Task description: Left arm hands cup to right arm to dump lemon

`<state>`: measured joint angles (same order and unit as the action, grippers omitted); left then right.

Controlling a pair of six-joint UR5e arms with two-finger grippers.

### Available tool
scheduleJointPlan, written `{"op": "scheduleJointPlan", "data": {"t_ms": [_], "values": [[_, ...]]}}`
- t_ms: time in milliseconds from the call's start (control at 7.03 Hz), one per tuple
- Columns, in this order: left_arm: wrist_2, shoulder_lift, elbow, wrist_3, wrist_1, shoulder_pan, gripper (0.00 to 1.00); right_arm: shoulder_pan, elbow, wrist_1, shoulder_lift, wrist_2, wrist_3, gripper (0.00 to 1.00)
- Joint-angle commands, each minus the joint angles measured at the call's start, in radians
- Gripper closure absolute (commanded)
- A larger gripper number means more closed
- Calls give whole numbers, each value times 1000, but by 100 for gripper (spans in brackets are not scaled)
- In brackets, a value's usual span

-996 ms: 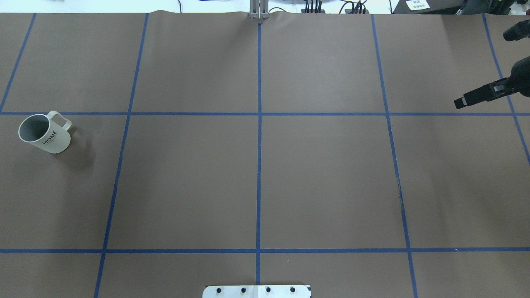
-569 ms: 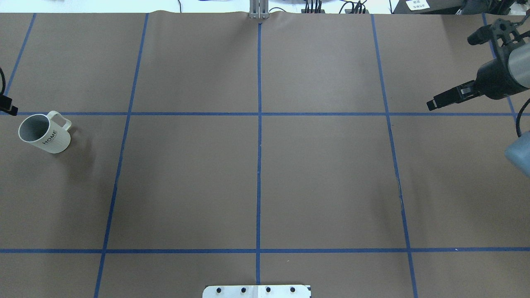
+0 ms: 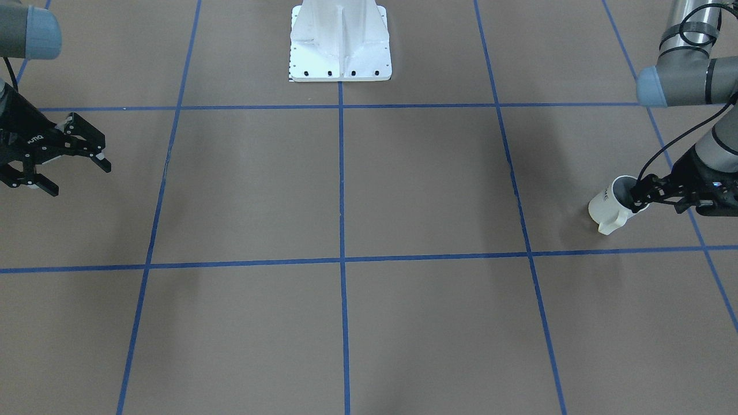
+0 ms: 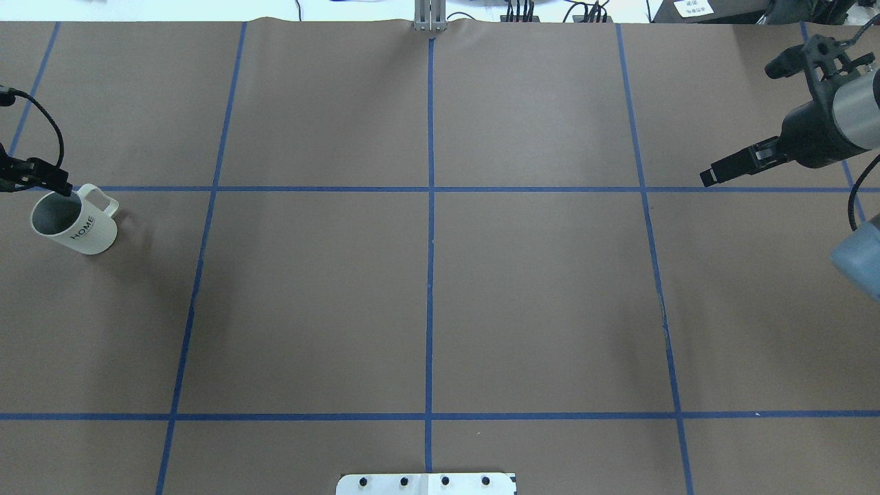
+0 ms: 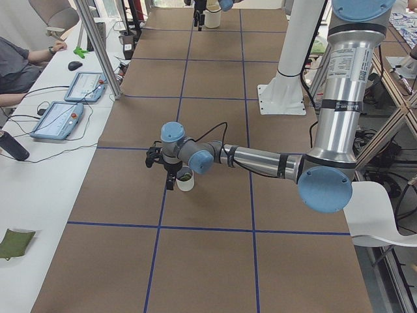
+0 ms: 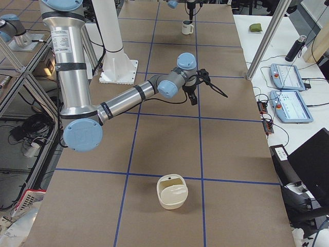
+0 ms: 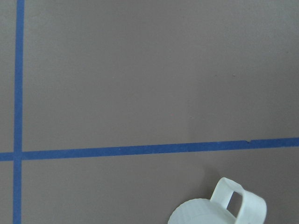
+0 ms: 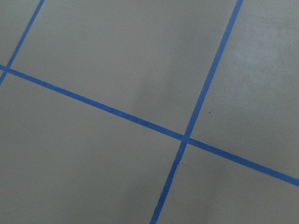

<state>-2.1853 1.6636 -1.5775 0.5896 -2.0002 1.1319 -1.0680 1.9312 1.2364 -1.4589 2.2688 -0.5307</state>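
Left arm (image 3: 712, 153) has reached the single cup (image 4: 86, 234), jaws' opening unclear; right arm (image 4: 852, 110) has jaws wide, empty.

The cup (image 3: 605, 206) stands on the brown table (image 3: 346, 190) near the right edge of the view, its handle toward the camera. The left gripper (image 3: 637, 195) is at its rim; how its jaws stand is not clear. Well apart, the right gripper (image 3: 79, 178) hangs with fingers spread wide.
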Motion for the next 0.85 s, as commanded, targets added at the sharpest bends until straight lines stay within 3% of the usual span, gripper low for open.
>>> {"op": "scheduleJointPlan", "data": {"t_ms": [0,284,427,569,711], "values": [[-77,-34,-28,-2,-3,0,0,0,6,0,0,-2,0,1],[-74,-85,-44,-20,-20,-1,1,3,5,0,2,-3,-12,1],[-73,-93,-44,-24,-26,-1,18,6,6,-2,2,-3,-21,1],[-77,-87,-36,-19,-26,-3,51,6,11,-2,2,-3,-23,1],[-79,-81,-36,-8,-26,-4,61,6,11,-2,2,-3,-25,1]]}}
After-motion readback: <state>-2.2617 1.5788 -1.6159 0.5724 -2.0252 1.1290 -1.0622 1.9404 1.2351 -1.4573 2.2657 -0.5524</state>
